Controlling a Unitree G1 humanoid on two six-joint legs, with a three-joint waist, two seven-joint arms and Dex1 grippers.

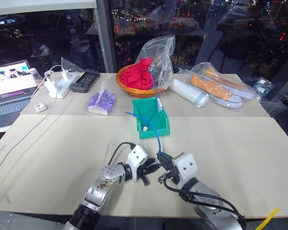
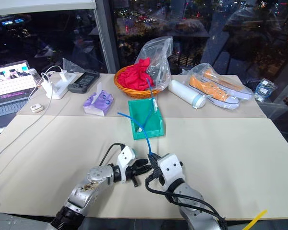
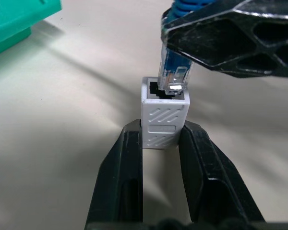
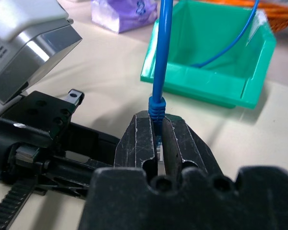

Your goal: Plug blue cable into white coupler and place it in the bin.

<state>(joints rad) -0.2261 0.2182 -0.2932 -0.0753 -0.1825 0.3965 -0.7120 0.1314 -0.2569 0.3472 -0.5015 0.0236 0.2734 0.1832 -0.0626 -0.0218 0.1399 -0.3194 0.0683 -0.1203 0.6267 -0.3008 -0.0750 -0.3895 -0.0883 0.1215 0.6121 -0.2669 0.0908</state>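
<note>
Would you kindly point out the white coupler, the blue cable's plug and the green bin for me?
white coupler (image 3: 164, 122): left wrist view, on its ribbed side face.
blue cable (image 3: 174, 75): left wrist view, on its clear plug.
bin (image 1: 154, 130): left eye view, on its front wall.

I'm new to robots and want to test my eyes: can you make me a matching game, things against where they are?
Things:
1. white coupler
2. blue cable
3. bin
4. red cloth

Places:
A. in the woven basket
B. clamped in the left pincer
C. on the table just past both pincers
D. gripped near its plug by the right pincer

Pairs: 1-B, 2-D, 3-C, 4-A
</note>
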